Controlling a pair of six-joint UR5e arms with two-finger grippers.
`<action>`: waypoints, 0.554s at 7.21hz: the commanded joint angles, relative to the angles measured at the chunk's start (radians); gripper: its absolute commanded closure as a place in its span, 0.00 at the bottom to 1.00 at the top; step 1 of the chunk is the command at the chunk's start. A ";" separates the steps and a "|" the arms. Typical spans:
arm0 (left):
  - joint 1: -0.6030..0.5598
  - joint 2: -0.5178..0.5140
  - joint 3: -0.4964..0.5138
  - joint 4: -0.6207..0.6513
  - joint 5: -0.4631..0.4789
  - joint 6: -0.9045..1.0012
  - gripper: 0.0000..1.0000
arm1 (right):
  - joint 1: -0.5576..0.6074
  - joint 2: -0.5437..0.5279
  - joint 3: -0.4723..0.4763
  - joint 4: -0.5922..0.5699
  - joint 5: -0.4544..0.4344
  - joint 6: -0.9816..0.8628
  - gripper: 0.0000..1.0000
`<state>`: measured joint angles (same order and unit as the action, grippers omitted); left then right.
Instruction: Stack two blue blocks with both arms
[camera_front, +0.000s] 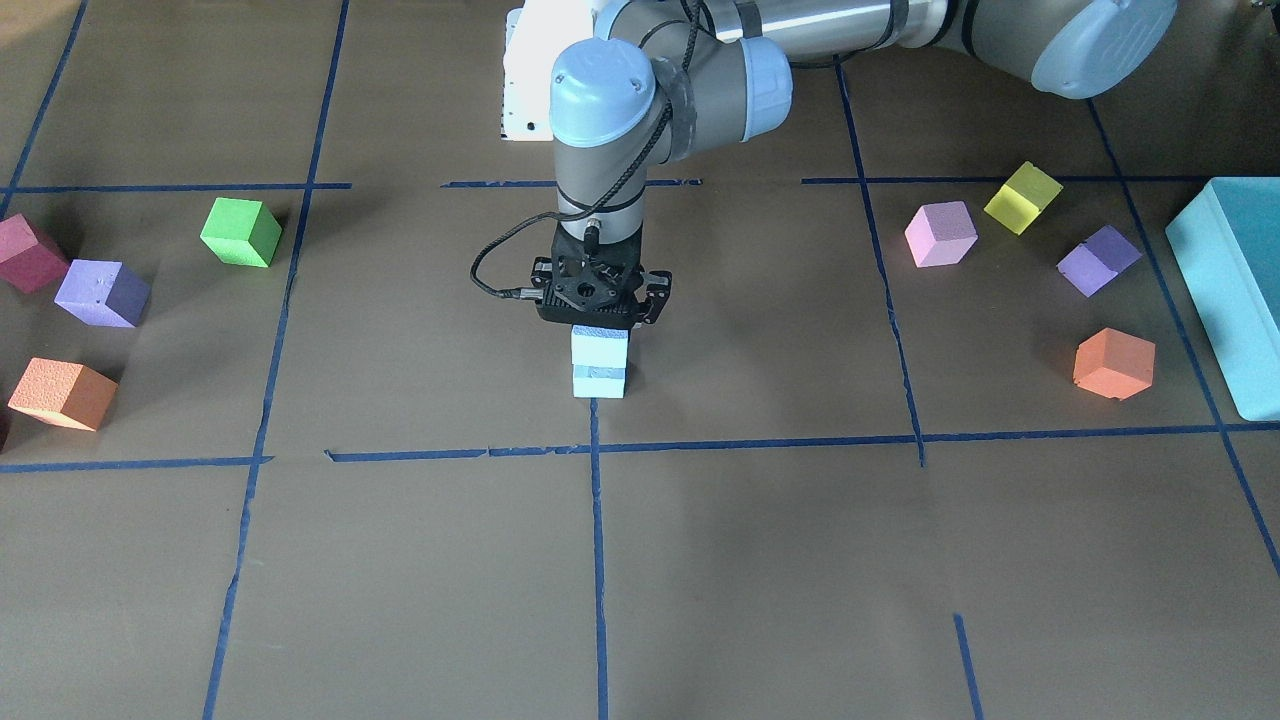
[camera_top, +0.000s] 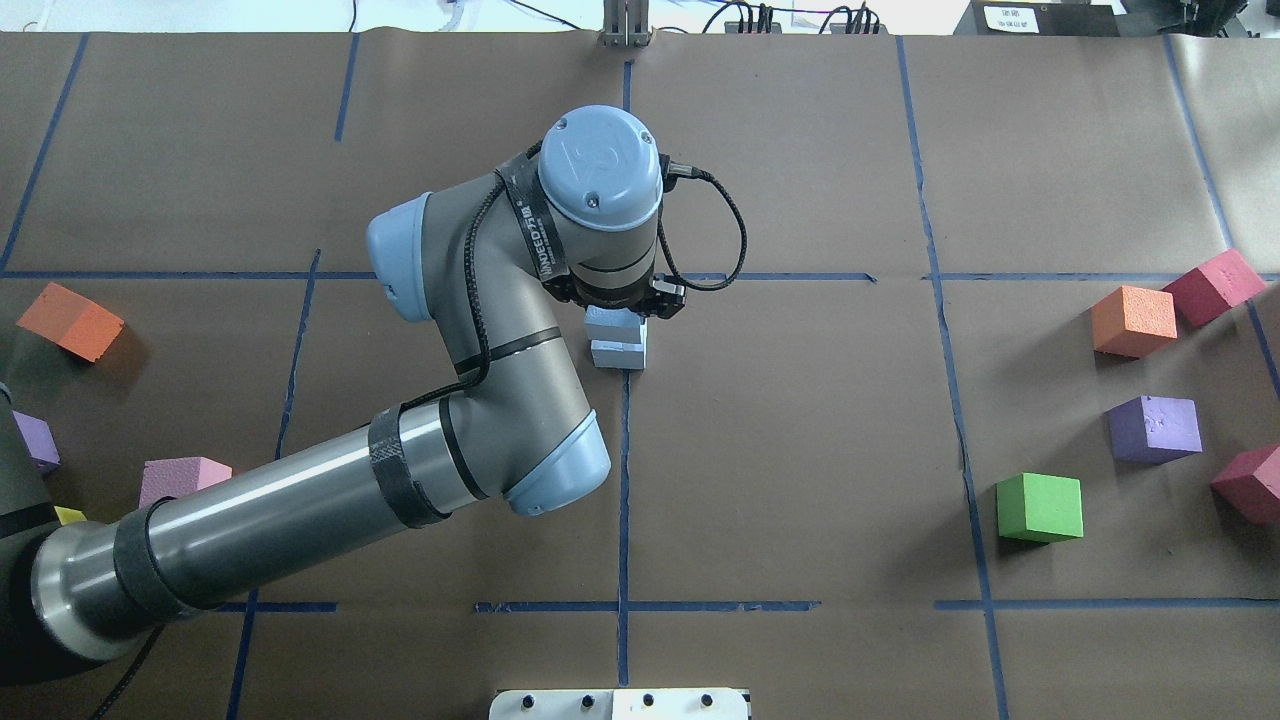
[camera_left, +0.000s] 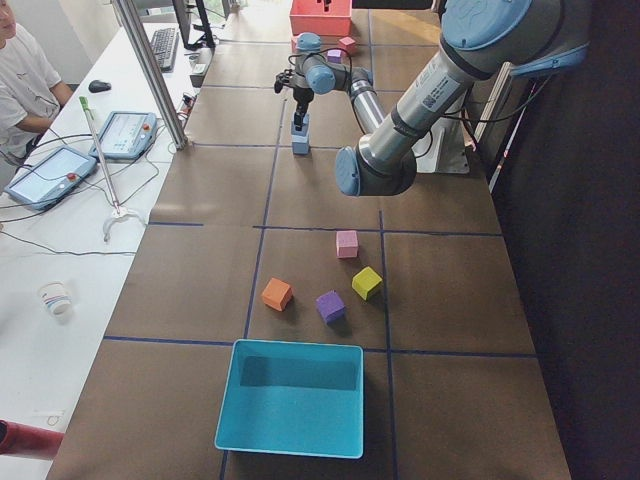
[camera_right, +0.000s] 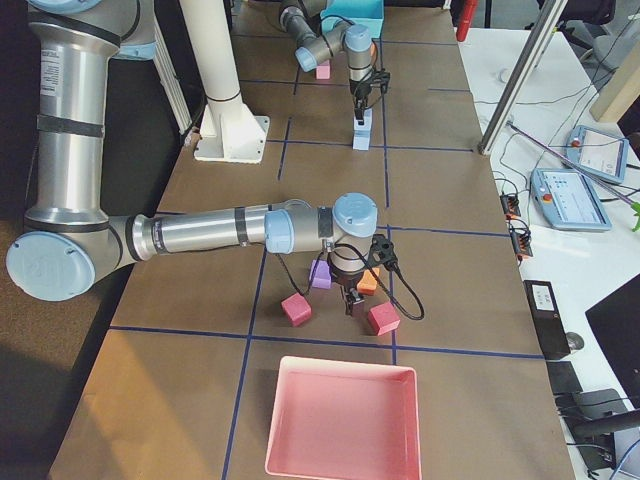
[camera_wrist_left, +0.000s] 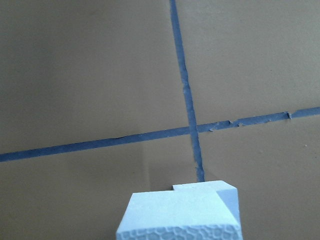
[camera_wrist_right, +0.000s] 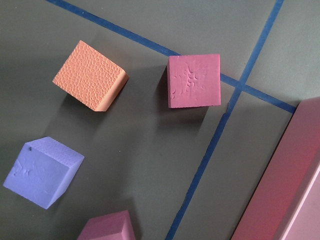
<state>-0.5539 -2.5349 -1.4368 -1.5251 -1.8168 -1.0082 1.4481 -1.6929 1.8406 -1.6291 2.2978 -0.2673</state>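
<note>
Left tool (camera_front: 600, 322) sits directly above the upper blue block (camera_front: 600, 346), which is above the lower blue block (camera_front: 599, 381); clamped or apart, cannot tell.

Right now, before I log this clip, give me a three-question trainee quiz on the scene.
1. True or false: the upper pale blue block is above the lower pale blue block.
2. The gripper over those blocks belongs to: A the left arm, B the right arm.
3. Fill in: the cube nearest the green cube is ____.
Key: 1 true; 2 A; 3 the purple cube.
</note>
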 joint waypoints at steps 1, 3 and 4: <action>0.008 -0.002 0.029 -0.001 0.008 0.051 0.78 | 0.000 -0.001 0.000 0.000 0.000 -0.001 0.00; 0.005 -0.002 0.050 -0.009 0.002 0.040 0.36 | 0.000 -0.001 0.000 0.000 0.000 -0.001 0.00; 0.002 -0.001 0.052 -0.020 -0.001 0.027 0.01 | 0.000 -0.001 0.000 0.000 0.000 -0.001 0.00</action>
<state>-0.5490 -2.5369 -1.3901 -1.5340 -1.8141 -0.9693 1.4481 -1.6935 1.8408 -1.6291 2.2979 -0.2684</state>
